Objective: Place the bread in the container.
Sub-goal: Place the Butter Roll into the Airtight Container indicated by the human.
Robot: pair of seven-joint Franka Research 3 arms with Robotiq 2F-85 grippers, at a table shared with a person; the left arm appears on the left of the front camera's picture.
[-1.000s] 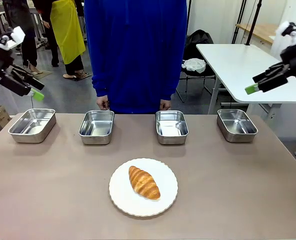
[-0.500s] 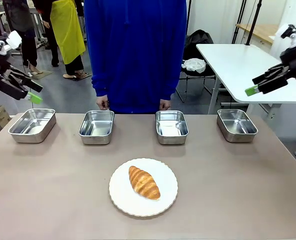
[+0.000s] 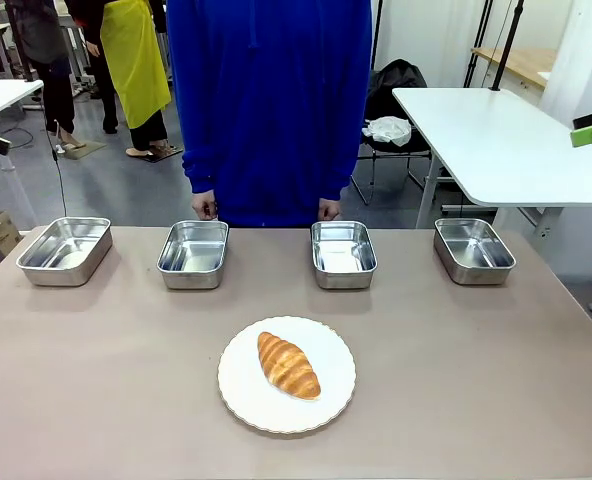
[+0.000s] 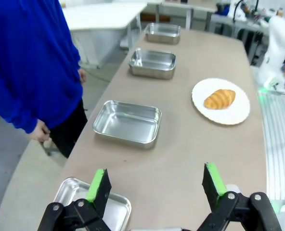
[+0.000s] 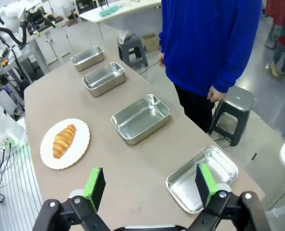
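Left gripper (image 4: 155,179) and right gripper (image 5: 147,180) were drawn back outward, jaws spread, empty. Bread (image 3: 288,365) left unmoved on plate (image 3: 238,400); person (image 3: 271,100) stood behind pans (image 3: 190,281).

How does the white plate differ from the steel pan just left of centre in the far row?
The plate is round, white and scalloped; the pan is rectangular, shiny steel with rounded corners. The plate is nearly flat; the pan has raised walls. The plate holds the croissant; the pan is empty. Both rest flat on the brown table.
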